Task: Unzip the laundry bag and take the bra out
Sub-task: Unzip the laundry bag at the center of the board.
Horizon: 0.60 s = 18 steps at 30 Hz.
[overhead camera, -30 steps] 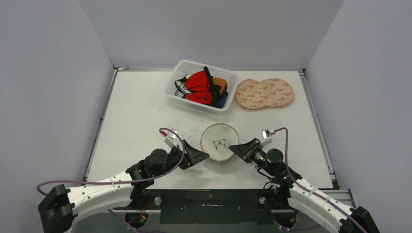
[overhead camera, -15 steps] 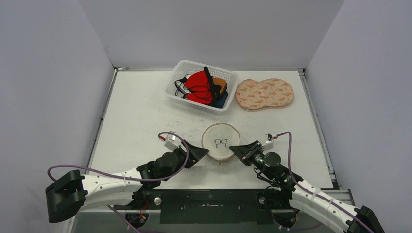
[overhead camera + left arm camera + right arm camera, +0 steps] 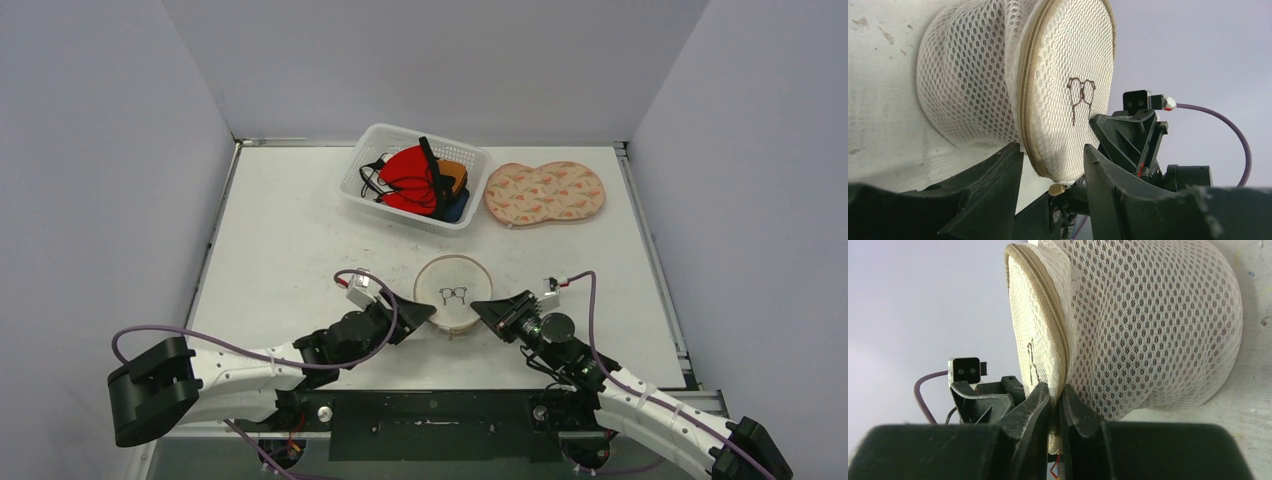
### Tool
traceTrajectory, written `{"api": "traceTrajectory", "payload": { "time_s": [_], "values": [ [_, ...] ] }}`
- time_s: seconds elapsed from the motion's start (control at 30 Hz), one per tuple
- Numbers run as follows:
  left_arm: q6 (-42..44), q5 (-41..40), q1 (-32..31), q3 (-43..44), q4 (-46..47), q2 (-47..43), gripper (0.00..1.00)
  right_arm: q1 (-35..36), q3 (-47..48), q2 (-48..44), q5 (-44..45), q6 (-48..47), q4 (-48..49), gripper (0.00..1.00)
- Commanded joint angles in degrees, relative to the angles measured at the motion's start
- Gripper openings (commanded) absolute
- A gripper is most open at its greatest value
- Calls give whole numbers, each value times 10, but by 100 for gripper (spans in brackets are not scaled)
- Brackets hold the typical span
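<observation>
While the laundry bag (image 3: 452, 293) sits upright on the table (image 3: 290, 240) just in front of both arms, I see its zip (image 3: 1024, 100) closed all the way round the rim. My right gripper (image 3: 1055, 390) has its jaws pressed together, pinching the bag's zipped edge on its right side. My left gripper (image 3: 1053, 150) is at the opposite side with its jaws spread, and the rim lies between them. I cannot tell whether either finger touches the mesh. Through the mesh I cannot make out what is inside. Well beyond the bag, a white basket (image 3: 355, 185) holds red and orange garments, with a patterned pad (image 3: 545, 192) just beside it.
</observation>
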Motion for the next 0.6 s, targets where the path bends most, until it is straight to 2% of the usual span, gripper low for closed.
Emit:
{"api": "traceTrajectory", "payload": {
  "time_s": [0.0,0.3,0.57],
  "values": [
    [11,11,-1,31,58,17,46,7,-5,-1,3,9,32,5],
    [5,19,1,30,86,50,48,13,-10,-6,3,13,35,5],
    [8,19,1,32,90,53,24,18,-11,-12,6,6,26,5]
  ]
}}
